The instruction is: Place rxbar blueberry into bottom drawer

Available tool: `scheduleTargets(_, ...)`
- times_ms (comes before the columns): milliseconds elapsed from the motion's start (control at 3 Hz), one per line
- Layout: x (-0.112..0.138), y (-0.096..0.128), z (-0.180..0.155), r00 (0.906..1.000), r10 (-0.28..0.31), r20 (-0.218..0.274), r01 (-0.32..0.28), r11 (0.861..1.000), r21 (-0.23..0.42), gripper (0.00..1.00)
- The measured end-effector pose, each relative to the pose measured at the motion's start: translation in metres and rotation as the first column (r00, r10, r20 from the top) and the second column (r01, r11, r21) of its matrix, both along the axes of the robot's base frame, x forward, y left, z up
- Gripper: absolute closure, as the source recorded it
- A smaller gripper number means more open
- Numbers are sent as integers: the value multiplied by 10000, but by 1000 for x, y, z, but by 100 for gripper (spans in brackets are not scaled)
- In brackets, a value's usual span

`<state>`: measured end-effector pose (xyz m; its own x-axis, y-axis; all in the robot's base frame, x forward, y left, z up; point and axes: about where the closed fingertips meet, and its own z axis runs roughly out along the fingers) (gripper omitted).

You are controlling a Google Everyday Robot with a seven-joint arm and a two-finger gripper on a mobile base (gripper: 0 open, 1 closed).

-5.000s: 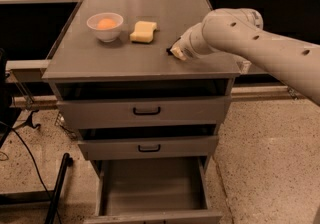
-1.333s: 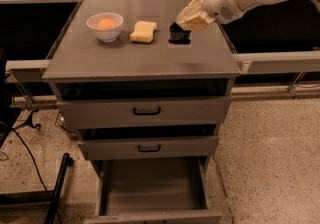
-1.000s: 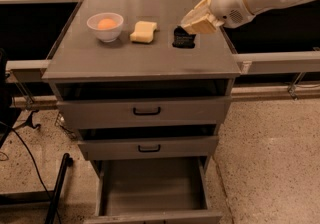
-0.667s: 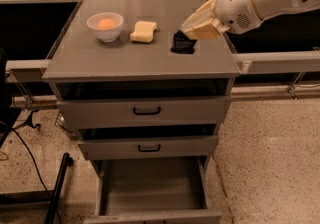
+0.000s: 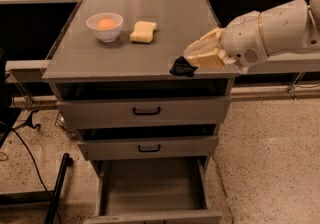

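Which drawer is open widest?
The bottom drawer, pulled far out; the two handled drawers barely. The end effector holds the rxbar blueberry above the cabinet top.

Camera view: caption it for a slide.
End effector holds the rxbar blueberry at the front edge of the cabinet top, bottom drawer open below.

One dark navy flat wrapped snack bar (image 5: 183, 67), pinched in one cream two-finger claw (image 5: 190, 63) at the front right edge of one grey worktop (image 5: 125, 58). One white bowl (image 5: 104, 26). One yellow sponge block (image 5: 143, 31). Three grey metal drawers (image 5: 100, 114): two shallow with black handles (image 5: 146, 111), one deep bottom drawer (image 5: 150, 185).
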<state>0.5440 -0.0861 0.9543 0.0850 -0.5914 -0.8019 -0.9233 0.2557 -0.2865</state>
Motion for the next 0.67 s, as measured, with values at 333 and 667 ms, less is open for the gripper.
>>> scheduleTargets(333, 0, 0, -1, 10000, 3, -12, -3, 10000, -2, 100)
scheduleTargets(667, -12, -3, -22, 9993, -95, -359, 100, 9998, 159, 100)
